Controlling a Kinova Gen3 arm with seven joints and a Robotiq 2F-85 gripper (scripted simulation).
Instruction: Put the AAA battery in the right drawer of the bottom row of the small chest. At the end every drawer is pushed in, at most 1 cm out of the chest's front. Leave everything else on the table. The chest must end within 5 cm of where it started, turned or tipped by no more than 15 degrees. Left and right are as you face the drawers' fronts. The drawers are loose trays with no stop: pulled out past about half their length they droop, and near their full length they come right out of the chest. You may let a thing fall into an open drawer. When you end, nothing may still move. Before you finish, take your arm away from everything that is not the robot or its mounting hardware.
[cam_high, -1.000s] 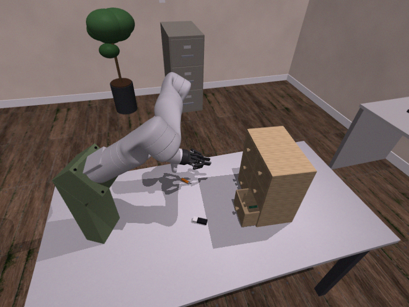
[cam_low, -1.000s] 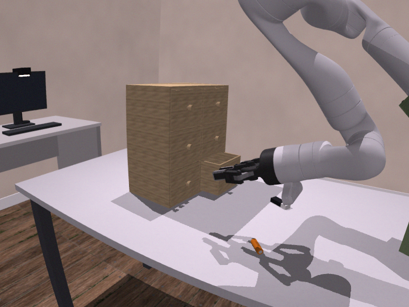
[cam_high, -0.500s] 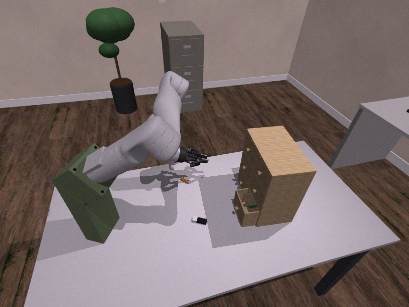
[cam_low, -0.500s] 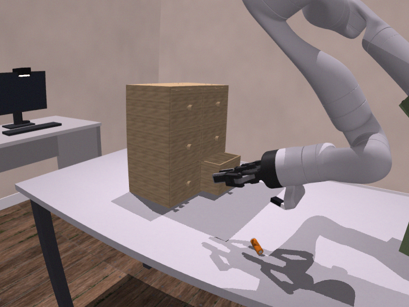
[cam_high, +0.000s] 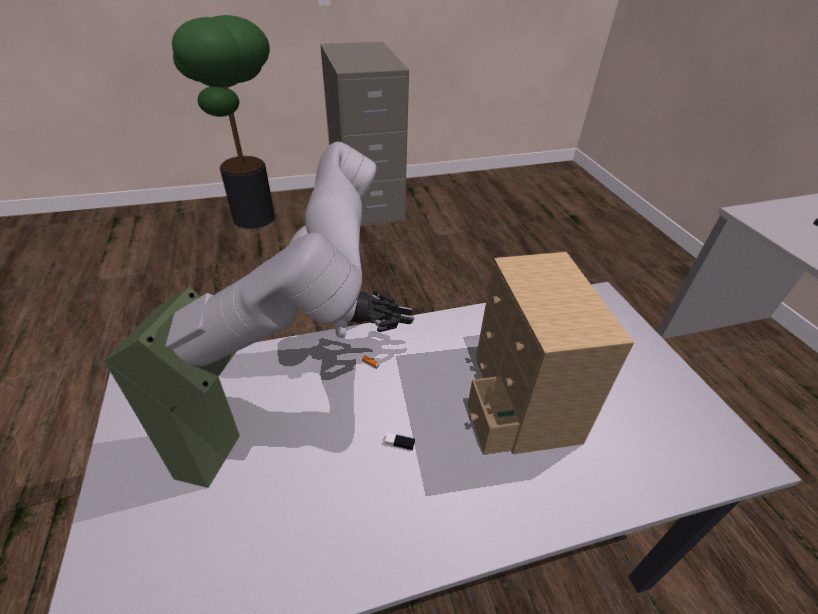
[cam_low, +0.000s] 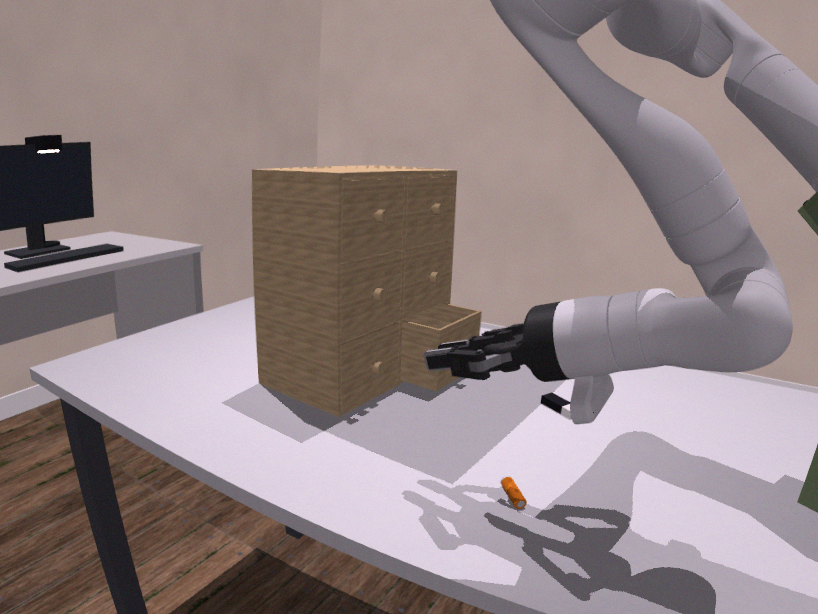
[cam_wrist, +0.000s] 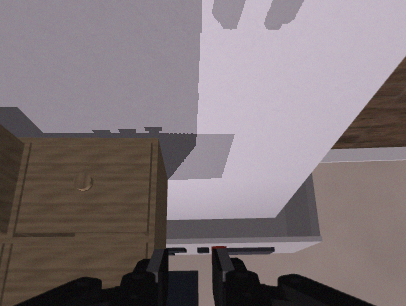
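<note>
Wrist view: two black fingers of the claw (cam_high: 407, 319) (cam_low: 436, 357) (cam_wrist: 190, 256) stand partly apart, a modest gap between them and nothing held. The other views show the claw roughly level above the table (cam_high: 277, 528) (cam_low: 198, 449) (cam_wrist: 260, 90), pointing toward the chest front, apart from the chest and its drawers. That pose would suit work at a drawer front; picking up the battery probably calls for tipping the claw downward.

Lower down, the orange battery (cam_high: 370, 362) (cam_low: 513, 493) lies on its side on the table, beside the arm's shadow and out of the wrist view. It still needs lifting.

Farther out is the wooden chest (cam_high: 574, 396) (cam_low: 297, 284) (cam_wrist: 162, 200), upright, its knobs facing the arm. Its bottom right drawer (cam_high: 500, 438) (cam_low: 419, 350) (cam_wrist: 7, 187) sticks out while the other five look shut, presumably so the battery can be dropped in from above. A small green item (cam_high: 506, 413) lies inside that drawer. With no stop, the drawer could droop if pulled much farther, so leaving it there seems wise until the closing push.

Nearer the top camera, a black-and-white stick (cam_high: 400, 441) (cam_low: 555, 401) lies flat on the table, well apart from the battery; it should stay put.
</note>
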